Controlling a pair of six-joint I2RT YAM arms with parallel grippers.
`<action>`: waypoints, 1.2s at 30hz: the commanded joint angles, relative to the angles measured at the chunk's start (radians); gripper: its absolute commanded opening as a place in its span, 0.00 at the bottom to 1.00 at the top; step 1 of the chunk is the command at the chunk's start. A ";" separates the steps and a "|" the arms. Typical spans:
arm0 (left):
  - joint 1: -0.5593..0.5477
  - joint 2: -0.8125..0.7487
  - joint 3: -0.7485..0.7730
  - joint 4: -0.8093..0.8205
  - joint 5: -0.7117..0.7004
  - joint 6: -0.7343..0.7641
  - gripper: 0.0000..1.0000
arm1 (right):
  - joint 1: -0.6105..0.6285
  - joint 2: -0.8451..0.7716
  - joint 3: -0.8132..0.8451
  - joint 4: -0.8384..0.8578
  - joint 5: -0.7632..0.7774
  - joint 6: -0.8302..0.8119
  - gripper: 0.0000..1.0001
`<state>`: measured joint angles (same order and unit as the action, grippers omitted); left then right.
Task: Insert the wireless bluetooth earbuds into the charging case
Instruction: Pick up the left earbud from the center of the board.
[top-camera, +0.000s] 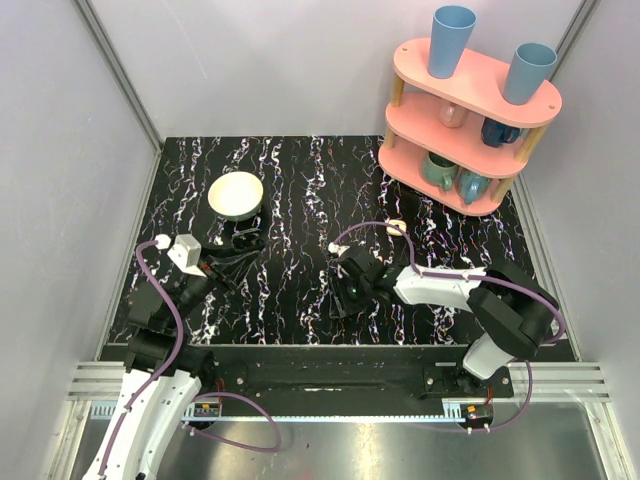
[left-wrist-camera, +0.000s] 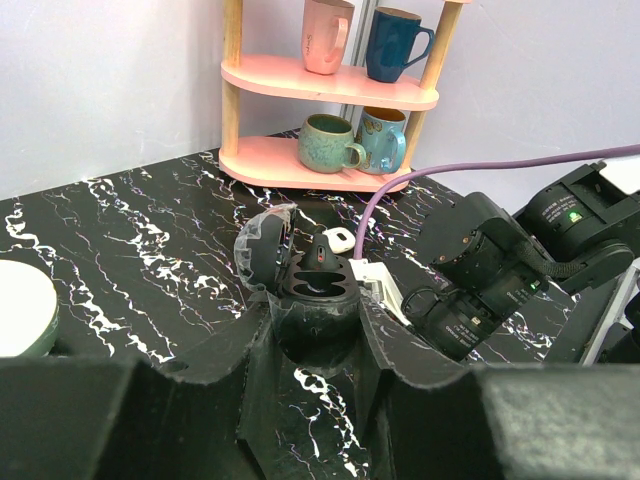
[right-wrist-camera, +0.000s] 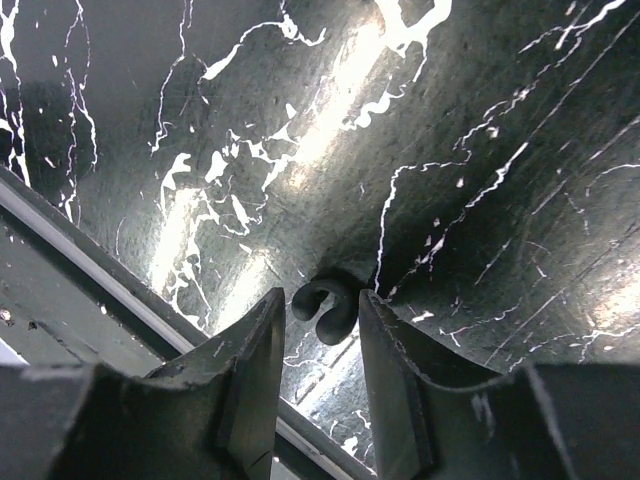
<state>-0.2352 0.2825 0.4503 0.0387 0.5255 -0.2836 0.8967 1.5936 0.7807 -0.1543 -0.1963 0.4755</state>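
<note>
The charging case (left-wrist-camera: 312, 300) is black and round, not cream, with its lid (left-wrist-camera: 262, 245) open. My left gripper (left-wrist-camera: 315, 345) is shut on its lower half and holds it upright; it also shows in the top view (top-camera: 246, 241). A dark piece with a red dot (left-wrist-camera: 325, 258) stands in the far part of the case's insert. One earbud (right-wrist-camera: 327, 305), black and hook-shaped, lies on the marbled table. My right gripper (right-wrist-camera: 318, 340) is open around it, low over the table, and the earbud touches the right-hand finger (right-wrist-camera: 385, 350). In the top view my right gripper (top-camera: 338, 298) is near the table's front edge.
A cream bowl (top-camera: 235, 194) sits at the back left. A pink shelf (top-camera: 470, 110) with mugs and cups stands at the back right. The table's front edge rail (right-wrist-camera: 80, 260) runs just beside the earbud. The right arm (left-wrist-camera: 500, 270) is to the right of the case.
</note>
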 joint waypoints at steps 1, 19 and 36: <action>-0.001 -0.011 0.041 0.024 -0.015 0.009 0.01 | 0.022 0.029 0.011 -0.034 0.021 -0.017 0.42; -0.003 -0.014 0.039 0.023 -0.016 0.008 0.01 | 0.065 0.034 -0.011 -0.065 0.060 -0.011 0.38; -0.001 -0.014 0.039 0.024 -0.018 0.004 0.03 | 0.068 0.020 -0.023 -0.045 0.043 -0.020 0.34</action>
<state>-0.2352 0.2821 0.4503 0.0387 0.5251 -0.2840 0.9520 1.5990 0.7830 -0.1535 -0.1768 0.4747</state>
